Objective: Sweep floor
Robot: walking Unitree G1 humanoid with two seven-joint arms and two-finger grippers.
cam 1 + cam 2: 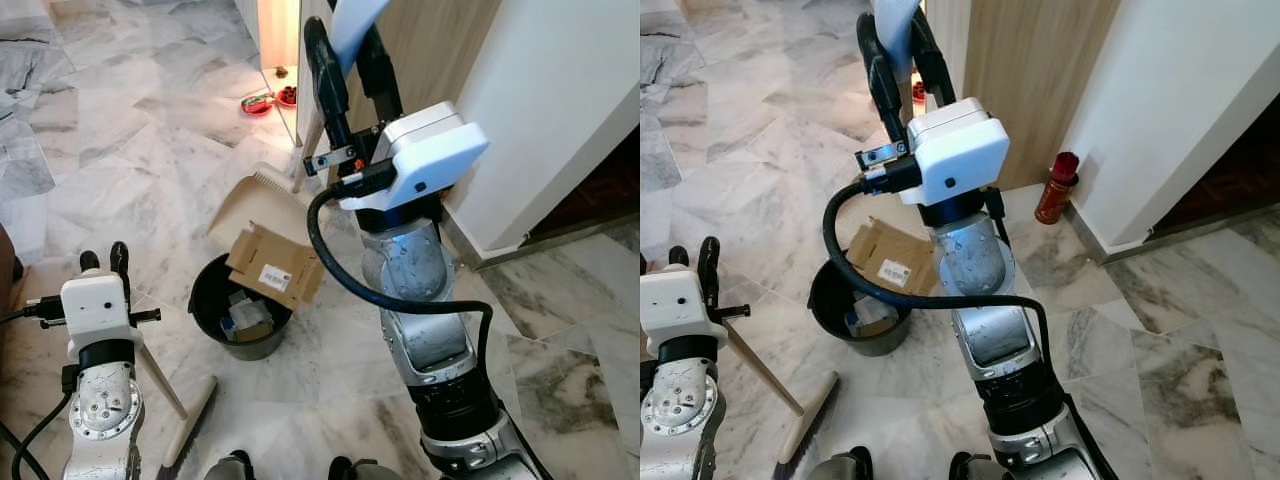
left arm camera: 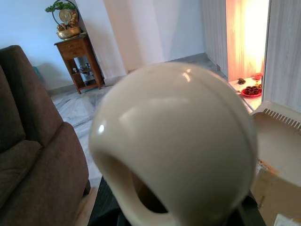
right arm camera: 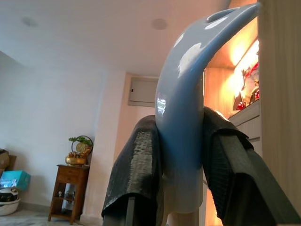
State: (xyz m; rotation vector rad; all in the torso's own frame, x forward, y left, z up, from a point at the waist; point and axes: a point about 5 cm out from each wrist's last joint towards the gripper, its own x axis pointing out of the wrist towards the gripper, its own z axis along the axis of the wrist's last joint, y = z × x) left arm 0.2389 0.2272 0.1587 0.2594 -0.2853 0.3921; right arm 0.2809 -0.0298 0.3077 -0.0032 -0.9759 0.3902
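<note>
The right end effector (image 1: pixel 345 60) is raised high in front of the robot, its two black fingers (image 3: pixel 136 174) clenched on either side of the pale blue handle (image 3: pixel 188 103) of the dustpan. Down from that grip the beige dustpan (image 1: pixel 255 200) hangs tilted over the black bin (image 1: pixel 215 300), its toothed edge uppermost. A flattened cardboard box (image 1: pixel 275 265) with a white label lies across the bin's rim, just below the pan's mouth, and scraps of paper sit inside the bin.

Lower down, on the robot's left, the left end effector (image 1: pixel 105 262) is held well above the floor, gripping the broom: its wrist camera looks straight onto the rounded cream knob (image 2: pixel 174 141) at the handle's top, right between the fingers. The wooden broom handle (image 1: pixel 160 380) slants from that end effector to the broom head (image 1: pixel 190 420), which rests on the marble floor (image 1: pixel 120 130) just beside the bin.

A red cylinder (image 1: pixel 1055 188) stands against the wall's foot, well apart from both end effectors.
</note>
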